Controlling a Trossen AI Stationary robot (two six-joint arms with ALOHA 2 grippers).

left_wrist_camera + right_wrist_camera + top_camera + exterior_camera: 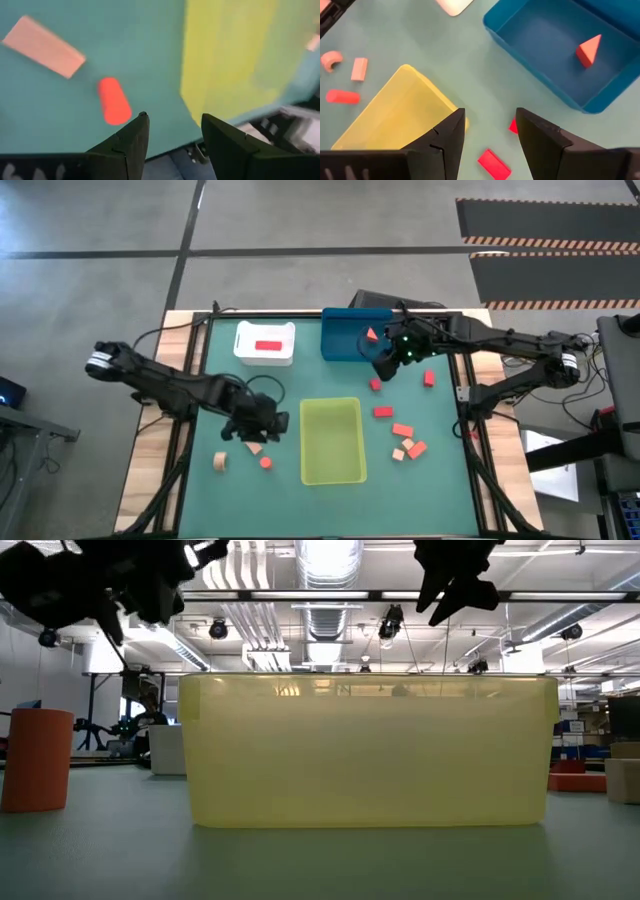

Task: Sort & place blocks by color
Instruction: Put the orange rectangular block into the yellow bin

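Note:
My left gripper (256, 426) hangs open over the mat, left of the yellow-green bin (331, 440), with nothing between its fingers (172, 120). Just ahead of it lie a tan bar (44, 46) and a round-ended orange-red block (114, 100). A tan arch (221, 463) lies nearer the left edge. My right gripper (385, 365) is open and empty (490, 112) above the mat, at the blue bin's (355, 335) near rim. That bin holds an orange-red wedge (589, 50). The white bin (265, 343) holds a red bar (268, 346).
Several red and orange-red blocks lie loose right of the yellow-green bin, among them (376, 384), (429, 378) and a cluster (405, 442). Two red blocks (494, 164) (514, 126) lie just under my right gripper. In the low view the yellow-green bin (370, 750) fills the middle.

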